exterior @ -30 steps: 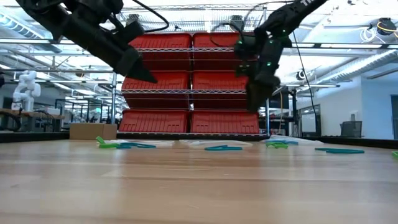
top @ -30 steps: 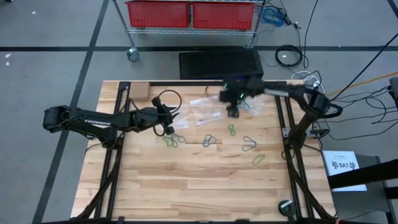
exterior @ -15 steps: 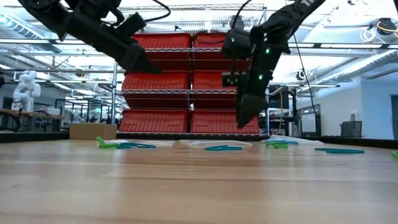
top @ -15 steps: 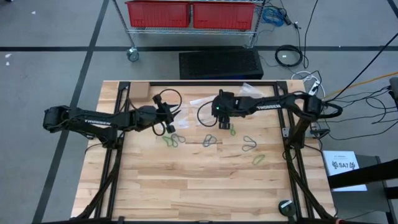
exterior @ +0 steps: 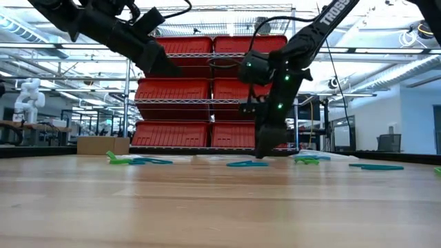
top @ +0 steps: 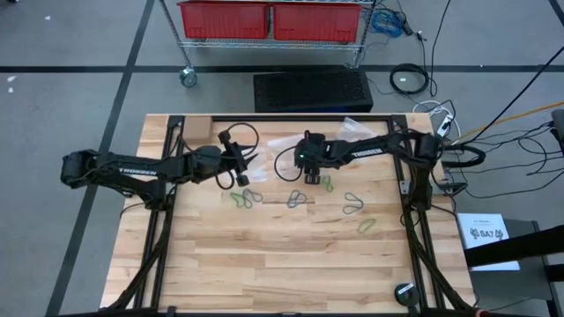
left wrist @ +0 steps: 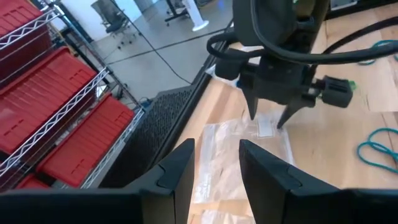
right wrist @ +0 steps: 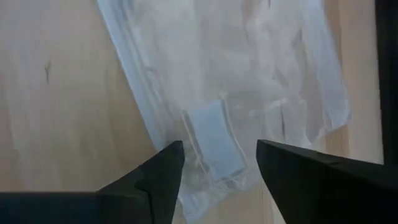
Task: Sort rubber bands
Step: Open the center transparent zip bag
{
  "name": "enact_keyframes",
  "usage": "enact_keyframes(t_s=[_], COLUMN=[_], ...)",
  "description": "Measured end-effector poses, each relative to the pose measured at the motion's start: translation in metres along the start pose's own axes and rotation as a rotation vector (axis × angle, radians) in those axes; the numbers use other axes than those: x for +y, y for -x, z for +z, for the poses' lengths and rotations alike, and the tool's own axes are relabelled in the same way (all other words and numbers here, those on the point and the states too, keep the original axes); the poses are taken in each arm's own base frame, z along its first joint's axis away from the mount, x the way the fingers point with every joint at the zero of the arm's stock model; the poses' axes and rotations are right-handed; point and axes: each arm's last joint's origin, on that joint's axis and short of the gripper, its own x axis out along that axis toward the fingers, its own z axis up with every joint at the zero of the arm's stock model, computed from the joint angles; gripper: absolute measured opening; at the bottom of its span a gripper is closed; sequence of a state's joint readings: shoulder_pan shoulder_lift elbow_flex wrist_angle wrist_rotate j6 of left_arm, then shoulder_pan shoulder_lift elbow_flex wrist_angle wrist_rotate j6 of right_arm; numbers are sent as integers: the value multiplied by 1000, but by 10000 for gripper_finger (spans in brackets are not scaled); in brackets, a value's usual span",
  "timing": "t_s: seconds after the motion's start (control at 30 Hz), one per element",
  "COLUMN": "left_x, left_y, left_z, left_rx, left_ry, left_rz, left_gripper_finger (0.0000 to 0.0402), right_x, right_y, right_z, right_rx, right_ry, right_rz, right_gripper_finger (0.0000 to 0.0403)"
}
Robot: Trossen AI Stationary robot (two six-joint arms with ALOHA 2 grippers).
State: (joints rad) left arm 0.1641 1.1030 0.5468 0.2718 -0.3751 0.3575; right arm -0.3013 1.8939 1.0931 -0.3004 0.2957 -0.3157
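Several rubber bands lie flat on the wooden table: a green and grey pair (top: 244,198), a grey one (top: 297,199), a green one (top: 328,183), another grey one (top: 354,204) and a green one (top: 366,226). My right gripper (right wrist: 217,163) stands open, pointing steeply down, low over a clear plastic bag (right wrist: 249,93) with a white label (right wrist: 214,140). The left wrist view shows it over that bag (left wrist: 249,149) as well. My left gripper (top: 242,174) is open with nothing between its fingers, raised above the table left of the bag. My right gripper's fingertips (left wrist: 255,117) are down close to the clear bag, one on either side of its label end. I cannot tell whether they touch it.
More clear bags (top: 352,129) lie at the far side of the table, and a small cardboard box (top: 196,130) sits at the far left corner. Black frame rails (top: 159,229) run along both table sides. Bare wood fills the near half.
My right gripper has come down and toward the table's left and near side, from high over the far bags to just above the labelled bag, tipping more steeply downward. My left gripper has risen a little and rolled slightly. The bands have stayed where they were.
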Motion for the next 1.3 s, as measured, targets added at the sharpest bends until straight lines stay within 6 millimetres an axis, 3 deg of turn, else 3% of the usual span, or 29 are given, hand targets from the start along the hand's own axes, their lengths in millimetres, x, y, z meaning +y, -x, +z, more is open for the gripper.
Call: enact_keyframes(t_s=[0.3,0.5,0.63,0.77,1.03,1.17,1.3], left_x=[7,7,7,7,7,6,7], left_y=[-3,-3,-3,-3,-3,-3,-3], left_z=[-5,-6,-6,-7,-7,-8,-7], left_rx=[36,50,53,60,62,64,54], left_ry=[-14,-17,-18,-7,5,6,12], left_rz=[29,28,27,25,25,24,28], left_gripper_finger=[132,132,132,132,132,132,132], right_x=[3,4,2,10,29,31,30], right_y=[-14,-3,19,22,0,-10,-14], right_z=[5,10,24,25,25,26,28], right_rx=[-43,-59,-126,-118,-100,-90,-107], right_ry=[0,19,13,33,53,67,65], right_rz=[-23,4,-4,11,34,-62,-105], right_gripper_finger=[128,83,95,135,188,171,108])
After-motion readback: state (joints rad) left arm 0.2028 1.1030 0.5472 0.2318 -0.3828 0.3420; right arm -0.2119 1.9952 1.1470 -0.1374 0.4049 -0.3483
